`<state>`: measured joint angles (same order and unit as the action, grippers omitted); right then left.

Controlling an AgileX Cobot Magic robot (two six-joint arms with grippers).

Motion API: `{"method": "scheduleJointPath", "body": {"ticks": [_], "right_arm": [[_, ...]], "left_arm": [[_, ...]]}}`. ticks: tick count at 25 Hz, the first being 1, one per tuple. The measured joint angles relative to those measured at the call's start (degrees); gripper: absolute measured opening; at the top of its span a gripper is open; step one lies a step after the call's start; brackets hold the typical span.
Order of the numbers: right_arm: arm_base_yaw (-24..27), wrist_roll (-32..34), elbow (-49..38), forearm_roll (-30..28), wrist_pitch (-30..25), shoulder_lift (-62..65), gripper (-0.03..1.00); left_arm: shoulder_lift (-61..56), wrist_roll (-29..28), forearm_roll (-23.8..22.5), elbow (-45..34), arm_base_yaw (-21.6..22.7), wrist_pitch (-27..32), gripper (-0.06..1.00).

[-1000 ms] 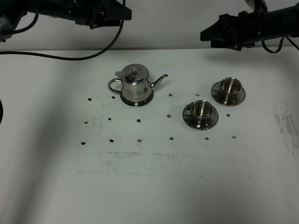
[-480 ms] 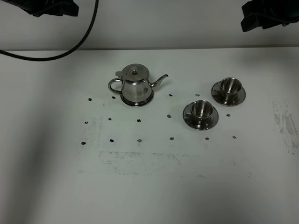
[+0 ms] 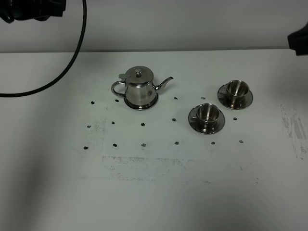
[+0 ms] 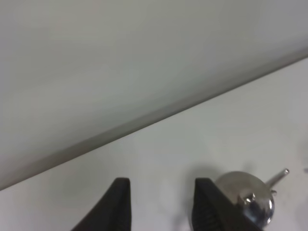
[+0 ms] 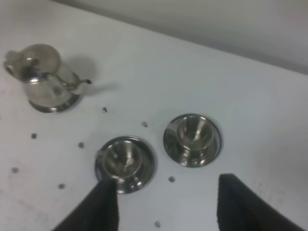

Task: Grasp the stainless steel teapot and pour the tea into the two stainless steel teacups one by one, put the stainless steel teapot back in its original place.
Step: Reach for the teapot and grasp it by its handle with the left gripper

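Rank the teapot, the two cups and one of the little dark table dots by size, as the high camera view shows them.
1. The stainless steel teapot, clearly largest.
2. The front teacup and the back teacup: they look alike, so tied.
3. The dark dot, smallest.

On the high view I see a black, blocky arm housing [image 3: 29, 9] in the upper left corner. A thick black cable [image 3: 84, 14] loops down from it to the left edge. A second black arm piece [image 3: 299, 42] shows at the right edge. On my wrist views, the left gripper [image 4: 162, 192] and right gripper [image 5: 168, 187] both have matte black, tapering fingers.
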<state>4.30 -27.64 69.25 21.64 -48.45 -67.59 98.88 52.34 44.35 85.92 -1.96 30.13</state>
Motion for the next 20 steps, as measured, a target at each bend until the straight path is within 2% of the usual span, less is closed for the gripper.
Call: {"method": "scheduleJointPath", "body": {"ticks": [3,6,15,18,20], "right_arm": [[0.0,-0.14,-6.17,0.9,0.94,10.47,0.48],[0.0,-0.14,-10.5,1.25,-0.18,20.61,0.48],[0.0,6.6,-20.79,0.74,-7.85,43.85,0.48],[0.0,11.47,-25.16,-4.44,-8.99,49.14,0.47],[0.0,16.24,-27.62,-9.9,-10.15,52.21,0.46]], "left_arm": [[-0.46,7.09,3.81,-3.71,0.0,-0.52,0.32],[-0.46,10.94,5.22,-5.91,0.0,-0.71,0.32],[-0.46,14.38,5.42,-6.17,0.0,2.44,0.31],[-0.46,14.31,3.63,-6.17,0.0,5.3,0.31],[-0.51,14.31,3.55,-6.17,0.0,5.98,0.31]]}}
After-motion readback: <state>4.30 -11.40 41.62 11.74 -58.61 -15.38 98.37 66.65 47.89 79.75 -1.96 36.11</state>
